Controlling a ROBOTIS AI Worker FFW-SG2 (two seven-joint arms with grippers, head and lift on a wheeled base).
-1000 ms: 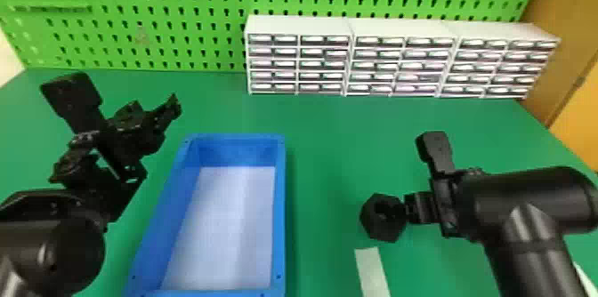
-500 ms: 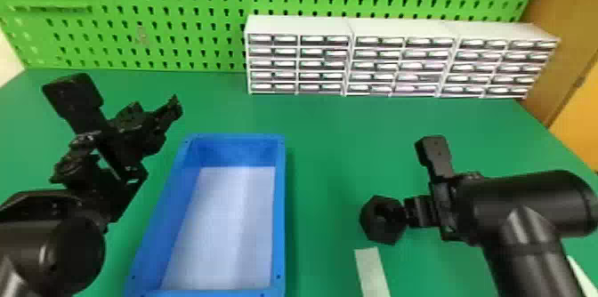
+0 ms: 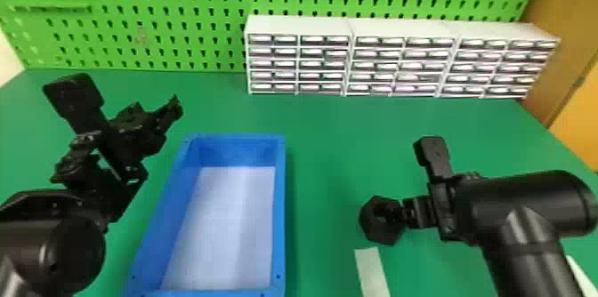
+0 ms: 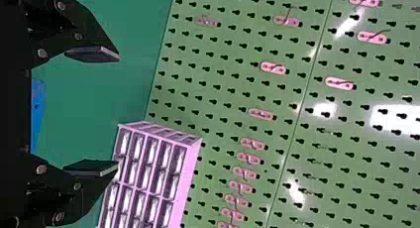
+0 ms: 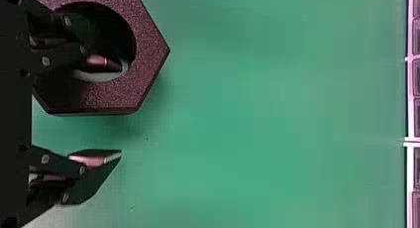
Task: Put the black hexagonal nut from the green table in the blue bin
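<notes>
1. ok, the black hexagonal nut (image 3: 385, 234) is seen on the green table (image 3: 329, 149), well to the right of the blue bin (image 3: 279, 211). its flat face and round hole are shown in the right wrist view.
2. the right gripper (image 3: 416, 179) is held right at the nut, coming in from the right side. in its own wrist view, the fingers of the right gripper (image 5: 120, 110) are spread apart: one is placed over the hole area, the other is kept outside the nut with a bit of table seen between. whether the first one is dipped into the hole or just held above it can't be told, and no clamping on the nut can be made out.
3. the left gripper (image 3: 121, 92) is parked left of the bin's far end, raised above the table. its fingers are spread wide too, with nothing held between them, as shown in the left wrist view.
4. in the bin, a pale bottom is seen with nothing laid on it.
5. a pale strip (image 3: 373, 271) is stuck or laid on the table, just on the near side of the nut.
6. at the far side, white drawer units (image 3: 400, 67) are lined up in front of a green pegboard (image 3: 178, 2).
</notes>
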